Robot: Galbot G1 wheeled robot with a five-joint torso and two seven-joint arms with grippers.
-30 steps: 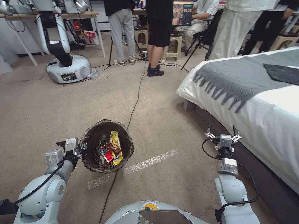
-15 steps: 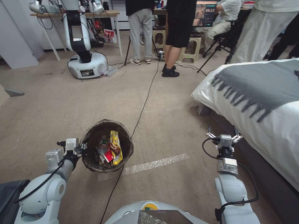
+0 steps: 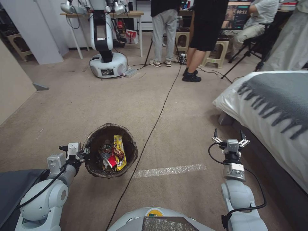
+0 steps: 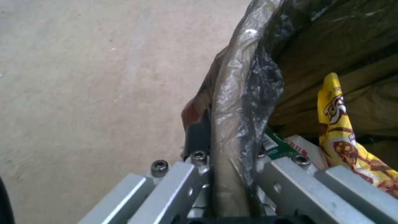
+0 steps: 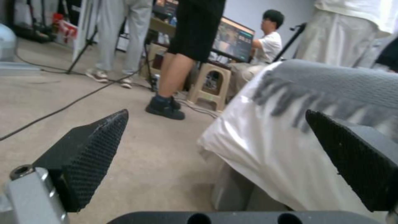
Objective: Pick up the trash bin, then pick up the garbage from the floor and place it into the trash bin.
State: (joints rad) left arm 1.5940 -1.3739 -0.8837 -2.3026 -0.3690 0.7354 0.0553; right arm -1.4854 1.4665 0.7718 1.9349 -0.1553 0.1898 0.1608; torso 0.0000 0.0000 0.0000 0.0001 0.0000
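My left gripper (image 3: pixel 84 154) was clamped on the rim of the bin (image 3: pixel 110 150), jaws pinching plastic wall and bag liner together, the bin held off the floor (image 3: pixel 80 106) at my left front with wrappers and a bottle inside. My right gripper (image 3: pixel 229 134) hung empty, jaws spread wide, near the bed (image 3: pixel 272 128). That one-sided rim pinch looked risky: the slick liner could slide, tipping the bin and spilling litter. A cable (image 3: pixel 154 125) on the floor could snag me.

Even indoor light, soft shadows, blurry wrist views.
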